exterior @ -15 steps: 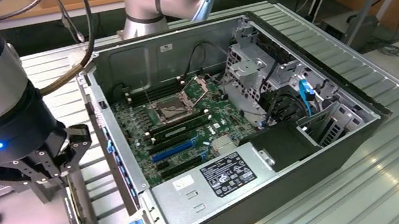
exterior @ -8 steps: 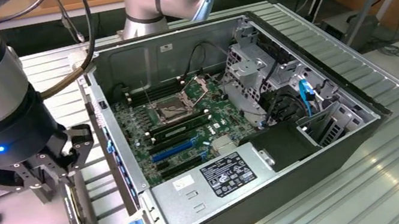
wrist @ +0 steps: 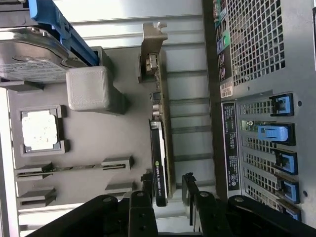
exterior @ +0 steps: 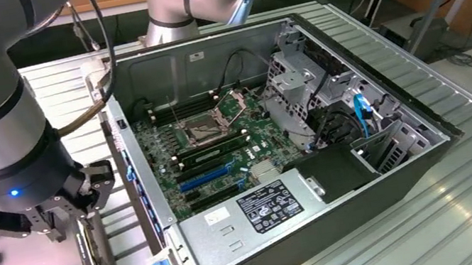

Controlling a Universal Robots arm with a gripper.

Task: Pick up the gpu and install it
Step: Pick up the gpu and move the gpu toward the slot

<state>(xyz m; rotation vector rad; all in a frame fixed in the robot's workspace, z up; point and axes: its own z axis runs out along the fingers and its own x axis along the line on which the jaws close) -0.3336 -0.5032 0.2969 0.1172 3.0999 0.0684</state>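
Grey parts tray holds the gpu on edge, fingers spread astride it, lettering legible.

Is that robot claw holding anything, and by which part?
Nothing yet: the open gripper straddles the gpu at the end opposite its metal bracket.

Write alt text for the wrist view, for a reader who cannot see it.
The end effector, fingers open, straddles one end of the gpu, which stands on edge in a grey parts tray. A hard drive and a processor share the tray, which lies beside a computer case.
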